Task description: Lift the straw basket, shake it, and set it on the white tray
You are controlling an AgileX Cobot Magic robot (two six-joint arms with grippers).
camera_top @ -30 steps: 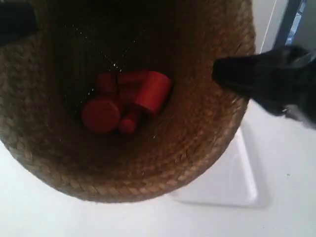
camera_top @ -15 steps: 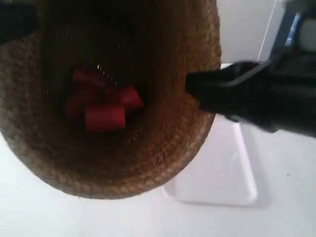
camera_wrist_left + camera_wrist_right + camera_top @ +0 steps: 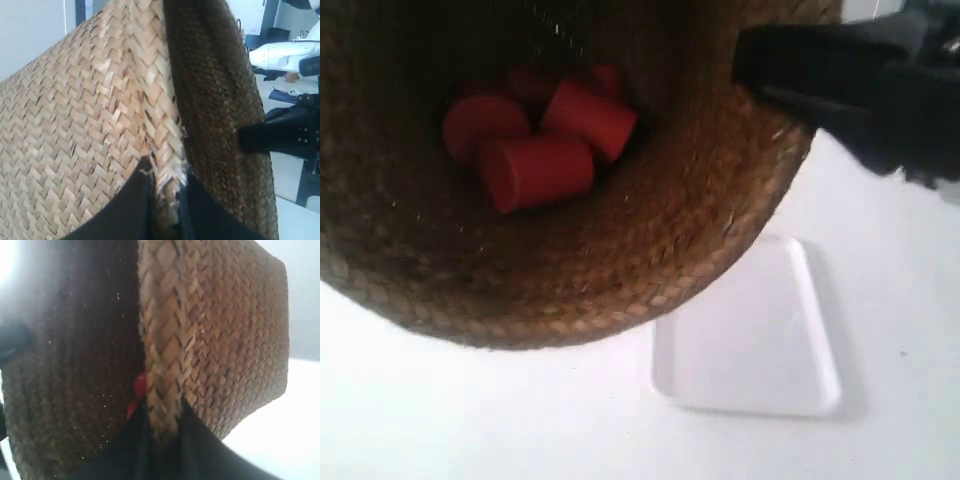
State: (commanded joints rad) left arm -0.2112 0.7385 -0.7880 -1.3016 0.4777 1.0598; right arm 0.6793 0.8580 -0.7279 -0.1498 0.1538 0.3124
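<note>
The straw basket point(image 3: 650, 250) hangs in the air close to the exterior camera, tilted, with its dark inside facing the lens. Several red cylinders point(image 3: 535, 165) lie loose on its bottom. My left gripper point(image 3: 166, 176) is shut on the braided rim point(image 3: 157, 100), one finger inside and one outside. On the opposite side my right gripper point(image 3: 162, 410) pinches the rim point(image 3: 160, 340) the same way. The arm at the exterior view's right point(image 3: 840, 75) grips the rim. The white tray point(image 3: 760, 340) lies on the table below, partly hidden by the basket.
The white tabletop point(image 3: 520, 420) spreads under the basket and round the tray. In the left wrist view the other black gripper point(image 3: 285, 137) shows across the basket, with room clutter point(image 3: 285, 55) behind it.
The basket has swung up and to the right in the exterior view after dipping left. The red cylinders tumbled to a new heap. The arm at the right rose with the rim.
</note>
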